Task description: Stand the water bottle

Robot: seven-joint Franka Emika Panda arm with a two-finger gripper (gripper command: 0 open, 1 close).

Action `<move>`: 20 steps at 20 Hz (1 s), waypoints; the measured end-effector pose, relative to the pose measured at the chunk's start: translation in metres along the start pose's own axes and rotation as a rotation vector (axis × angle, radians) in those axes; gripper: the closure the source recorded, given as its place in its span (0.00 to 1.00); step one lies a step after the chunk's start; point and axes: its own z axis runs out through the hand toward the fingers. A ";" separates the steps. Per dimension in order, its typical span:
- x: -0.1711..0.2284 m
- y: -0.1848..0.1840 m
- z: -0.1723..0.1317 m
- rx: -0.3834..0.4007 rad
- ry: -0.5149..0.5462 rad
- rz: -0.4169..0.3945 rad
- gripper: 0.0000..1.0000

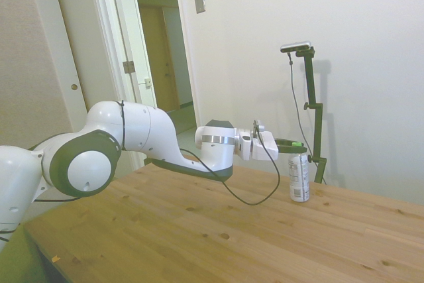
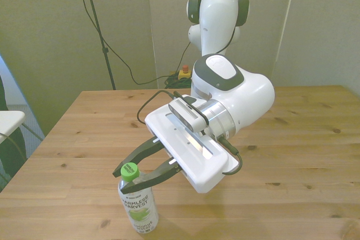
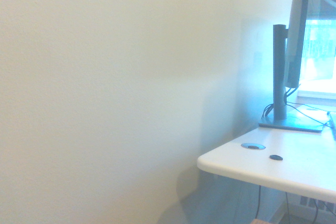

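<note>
The water bottle (image 2: 138, 203) stands upright on the wooden table (image 2: 304, 139), near its front edge at the front view's left. It is clear plastic with a white label and a bright green cap (image 2: 130, 171). My gripper (image 2: 127, 176) reaches in level, its dark fingers (image 2: 147, 149) closed on either side of the cap. From the side, the bottle (image 1: 299, 178) stands near the table's far edge with the gripper (image 1: 295, 142) at its top. The wrist view shows no bottle.
A black cable (image 1: 255, 193) loops down from the wrist to just above the table (image 1: 165, 230). The wrist view looks past the table at a pale wall (image 3: 105, 87) and a white desk (image 3: 283, 166) with a monitor stand (image 3: 281, 77).
</note>
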 end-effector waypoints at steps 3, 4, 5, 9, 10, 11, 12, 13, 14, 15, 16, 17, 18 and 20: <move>0.001 -0.001 0.000 0.002 0.000 0.002 0.00; 0.001 -0.002 0.000 0.003 0.001 0.004 0.00; 0.001 -0.003 -0.001 0.003 0.001 0.005 0.00; 0.002 -0.004 -0.001 0.003 0.001 0.009 0.00; 0.003 -0.005 -0.001 0.004 0.001 0.011 0.00; 0.003 -0.005 -0.001 0.004 0.001 0.012 0.00; 0.003 -0.006 -0.001 0.004 0.001 0.012 0.00; 0.003 -0.006 -0.002 0.005 -0.001 0.014 0.00; 0.004 -0.008 -0.003 0.006 -0.004 0.018 0.00; 0.006 -0.011 -0.006 0.005 -0.010 0.026 0.00; 0.009 -0.014 -0.010 0.004 -0.021 0.036 0.00; 0.013 -0.018 -0.016 0.002 -0.038 0.049 0.00; 0.019 -0.023 -0.025 0.003 -0.057 0.060 0.00; 0.030 -0.029 -0.048 0.001 -0.115 0.079 0.00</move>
